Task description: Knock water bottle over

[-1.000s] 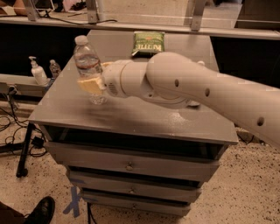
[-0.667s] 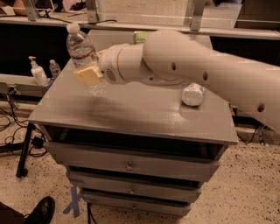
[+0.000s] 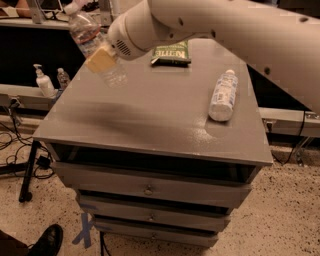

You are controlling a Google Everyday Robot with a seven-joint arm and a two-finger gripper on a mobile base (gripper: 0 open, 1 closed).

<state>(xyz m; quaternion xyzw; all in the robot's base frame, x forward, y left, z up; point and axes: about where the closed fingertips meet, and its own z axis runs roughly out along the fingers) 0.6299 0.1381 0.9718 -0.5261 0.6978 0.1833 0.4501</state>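
Water bottle tilts steeply over the bench at its far-left corner, claw clamped on its middle. Probably light, thin-walled, slippery: push near the cap

The pincer, at the bench's far left corner, shows a tan-yellow pad clamped on the water bottle, which is clear and ribbed with a white cap and a thin red-and-blue band. The arm is creamy white with small dark dots. The bench is matte grey. A white bottle carries blue print. The packet is dark green with pale lettering. The floor is beige, speckled black.
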